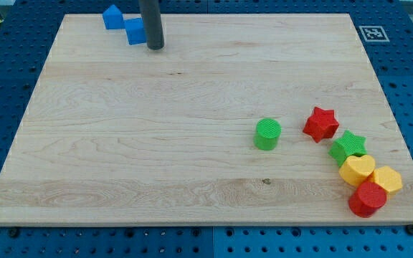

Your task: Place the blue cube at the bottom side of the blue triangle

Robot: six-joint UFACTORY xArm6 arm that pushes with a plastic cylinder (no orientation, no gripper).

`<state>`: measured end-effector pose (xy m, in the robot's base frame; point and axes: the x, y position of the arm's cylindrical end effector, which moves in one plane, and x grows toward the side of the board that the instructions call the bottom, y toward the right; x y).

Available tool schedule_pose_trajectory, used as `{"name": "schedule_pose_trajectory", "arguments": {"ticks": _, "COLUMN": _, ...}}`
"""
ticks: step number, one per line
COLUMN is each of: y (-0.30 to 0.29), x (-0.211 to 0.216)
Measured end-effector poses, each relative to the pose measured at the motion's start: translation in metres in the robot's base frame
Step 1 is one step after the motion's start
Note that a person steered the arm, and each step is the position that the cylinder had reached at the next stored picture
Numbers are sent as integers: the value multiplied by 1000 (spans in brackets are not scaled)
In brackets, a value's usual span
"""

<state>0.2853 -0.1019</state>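
The blue triangle (pixel 112 16) sits near the board's top edge at the view's upper left. The blue cube (pixel 135 31) lies just below and to the right of it, touching or nearly touching it. My rod comes down from the view's top, and my tip (pixel 155 47) rests on the board just right of the blue cube, close against its right side.
A green cylinder (pixel 267 134) stands right of centre. A red star (pixel 321 123), green star (pixel 348 146), yellow heart (pixel 357 170), yellow hexagon (pixel 386 180) and red cylinder (pixel 368 198) cluster at the lower right. The wooden board (pixel 192 165) lies on a blue pegboard table.
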Motion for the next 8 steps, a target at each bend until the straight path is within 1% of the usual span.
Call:
{"name": "schedule_pose_trajectory", "arguments": {"ticks": 2, "y": 0, "x": -18}}
{"name": "schedule_pose_trajectory", "arguments": {"ticks": 3, "y": -1, "x": -20}}
{"name": "schedule_pose_trajectory", "arguments": {"ticks": 4, "y": -20, "x": -20}}
{"name": "schedule_pose_trajectory", "arguments": {"ticks": 5, "y": -53, "x": -20}}
{"name": "schedule_pose_trajectory", "arguments": {"ticks": 7, "y": -63, "x": -20}}
{"name": "schedule_pose_trajectory", "arguments": {"ticks": 8, "y": -63, "x": -3}}
